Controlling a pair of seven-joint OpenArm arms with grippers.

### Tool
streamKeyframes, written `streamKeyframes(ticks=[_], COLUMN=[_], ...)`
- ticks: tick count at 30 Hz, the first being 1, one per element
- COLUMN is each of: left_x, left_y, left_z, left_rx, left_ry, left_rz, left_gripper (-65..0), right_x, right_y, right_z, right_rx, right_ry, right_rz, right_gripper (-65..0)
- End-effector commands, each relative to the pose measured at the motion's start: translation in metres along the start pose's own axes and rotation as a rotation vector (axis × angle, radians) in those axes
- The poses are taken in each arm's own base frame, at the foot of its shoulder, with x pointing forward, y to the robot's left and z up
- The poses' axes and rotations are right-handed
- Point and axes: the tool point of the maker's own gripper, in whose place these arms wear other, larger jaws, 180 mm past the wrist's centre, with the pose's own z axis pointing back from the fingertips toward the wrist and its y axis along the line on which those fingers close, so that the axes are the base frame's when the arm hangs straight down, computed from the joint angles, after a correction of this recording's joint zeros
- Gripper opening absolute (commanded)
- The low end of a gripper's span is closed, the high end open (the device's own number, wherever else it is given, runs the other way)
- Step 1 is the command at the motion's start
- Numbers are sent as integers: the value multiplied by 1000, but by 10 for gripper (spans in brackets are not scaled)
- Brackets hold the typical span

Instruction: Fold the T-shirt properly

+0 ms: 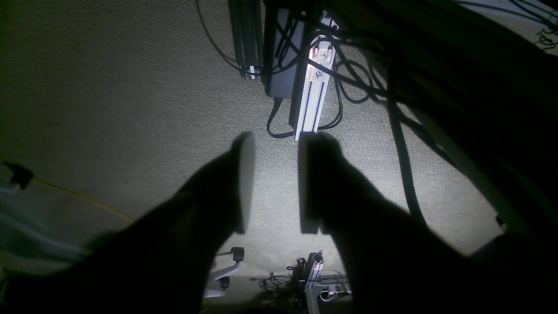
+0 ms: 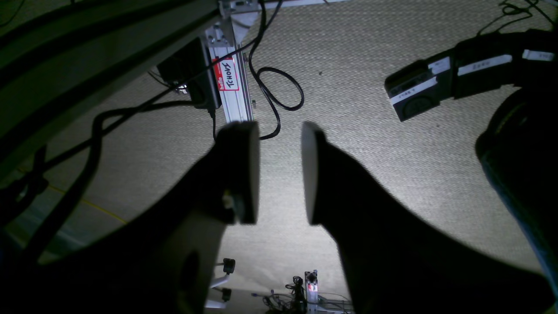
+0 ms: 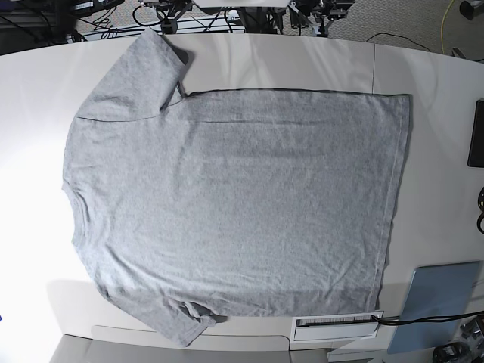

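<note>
The heather-grey T-shirt lies spread flat, plain side up, on the white table. Its neck is at the left, its hem at the right. One sleeve points to the far edge, the other to the near edge. Both arms show at the top edge of the base view. My left gripper is open and empty, and its view shows carpet floor with rails, cables and a black device. My right gripper is open and empty, also over carpet. The shirt is out of both wrist views.
A white labelled strip and a blue-grey sheet lie at the table's near right. A dark object sits at the right edge. Aluminium rails with cables and a black labelled device lie on the floor.
</note>
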Motion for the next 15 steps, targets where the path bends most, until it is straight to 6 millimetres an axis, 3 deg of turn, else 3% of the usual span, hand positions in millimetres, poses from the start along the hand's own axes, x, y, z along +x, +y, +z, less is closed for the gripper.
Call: streamKeyframes(ticks=[1,5,15], left_x=[-3,-17,-69], left_y=[0,6,7], left_z=[0,0,9], left_rx=[-3,21,22], left_ry=[7,30,47], left_rz=[-16,-67,-128], left_gripper=[-456,-456,-456], right_x=[-9,-25,-83], right_y=[-3,-4,-40], right_z=[1,3,26], right_rx=[-6,-8,-71], right_ry=[14,35,71], right_rz=[4,1,36], right_gripper=[-478,-478,-478])
